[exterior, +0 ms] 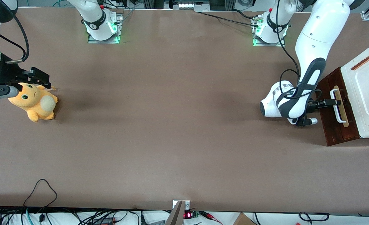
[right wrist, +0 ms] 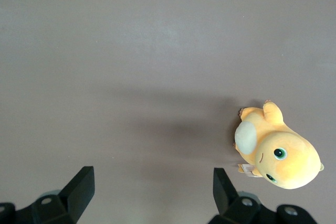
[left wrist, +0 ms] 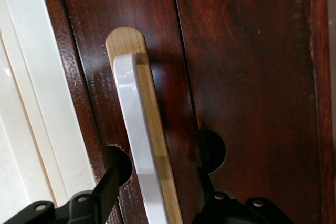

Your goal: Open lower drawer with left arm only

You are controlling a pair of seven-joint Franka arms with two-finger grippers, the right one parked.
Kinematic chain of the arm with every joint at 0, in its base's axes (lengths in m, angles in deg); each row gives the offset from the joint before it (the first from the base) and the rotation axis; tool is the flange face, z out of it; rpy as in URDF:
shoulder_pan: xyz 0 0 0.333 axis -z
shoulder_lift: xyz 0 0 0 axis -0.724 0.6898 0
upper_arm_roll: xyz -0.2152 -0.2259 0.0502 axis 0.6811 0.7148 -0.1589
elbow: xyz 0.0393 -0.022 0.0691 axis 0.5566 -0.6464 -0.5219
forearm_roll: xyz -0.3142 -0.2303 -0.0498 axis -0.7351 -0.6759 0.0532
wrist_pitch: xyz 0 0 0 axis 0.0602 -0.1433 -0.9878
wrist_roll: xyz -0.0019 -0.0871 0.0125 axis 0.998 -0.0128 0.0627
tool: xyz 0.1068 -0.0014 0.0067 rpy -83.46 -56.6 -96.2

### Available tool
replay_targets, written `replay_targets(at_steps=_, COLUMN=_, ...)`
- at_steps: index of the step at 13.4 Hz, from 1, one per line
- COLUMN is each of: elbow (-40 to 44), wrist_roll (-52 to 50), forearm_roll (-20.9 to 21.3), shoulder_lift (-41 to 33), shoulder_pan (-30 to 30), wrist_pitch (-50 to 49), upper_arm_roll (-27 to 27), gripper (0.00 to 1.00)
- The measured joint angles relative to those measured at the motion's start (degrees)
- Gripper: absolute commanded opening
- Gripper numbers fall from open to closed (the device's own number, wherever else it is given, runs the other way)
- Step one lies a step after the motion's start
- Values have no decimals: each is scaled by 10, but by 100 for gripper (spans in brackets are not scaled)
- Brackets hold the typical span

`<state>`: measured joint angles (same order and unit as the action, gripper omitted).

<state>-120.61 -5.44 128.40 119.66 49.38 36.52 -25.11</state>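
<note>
while the drawer point(exterior: 332, 115) looks shut or nearly so, these are the points that matter:

drawer: a shallow box with a dark reddish-brown wooden front, under the white cabinet top point(exterior: 367, 93) at the working arm's end of the table point(exterior: 172, 125); from the table's middle in the front view it lies at about 3 o'clock.

handling: i judge it rigid and fairly light, likely to slide straight out, though a wooden runner may stick at first; the glossy front gives no purchase.

where to hold: the white loop handle point(left wrist: 137, 145) on its pale wood strip point(left wrist: 152, 129); it looks smooth and stiff, so a grip across its bar near the middle should pull evenly.

gripper point(exterior: 334, 102): at the handle, pointing toward the drawer front.

fingers: spread apart, one black finger point(left wrist: 107, 187) on each side of the bar, not pressing it; they hold nothing.

arm point(exterior: 315, 53): it reaches down from its base at about 10 to 11 o'clock of the drawer, elbow high, wrist bent level so the hand meets the front squarely.

next: closing on the bar, then a straight pull away from the cabinet, seems called for.
</note>
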Motion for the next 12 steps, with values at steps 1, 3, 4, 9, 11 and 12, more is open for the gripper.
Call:
replay_targets(at_steps=1, elbow=0, wrist_roll=0, forearm_roll=4, shoulder_lift=0, shoulder_pan=-2, wrist_pitch=0, upper_arm_roll=-1, gripper=62)
replay_targets(at_steps=3, elbow=1, wrist_roll=0, forearm_roll=11, shoulder_lift=0, shoulder_pan=-7, wrist_pitch=0, upper_arm_roll=-2, gripper=56)
replay_targets(at_steps=4, elbow=1, wrist_roll=0, forearm_roll=17, shoulder_lift=0, shoulder_pan=-8, wrist_pitch=0, upper_arm_roll=-2, gripper=54)
replay_targets(at_steps=9, elbow=2, wrist_roll=-15, forearm_roll=38, shoulder_lift=2, shoulder_pan=-10, wrist_pitch=0, upper_arm_roll=-2, gripper=52)
replay_targets(at_steps=11, elbow=2, wrist_roll=-47, forearm_roll=39, shoulder_lift=6, shoulder_pan=-10, wrist_pitch=-5, upper_arm_roll=-1, gripper=50)
replay_targets(at_steps=12, elbow=2, wrist_roll=-59, forearm_roll=39, shoulder_lift=11, shoulder_pan=-9, wrist_pitch=-9, upper_arm_roll=-1, gripper=49)
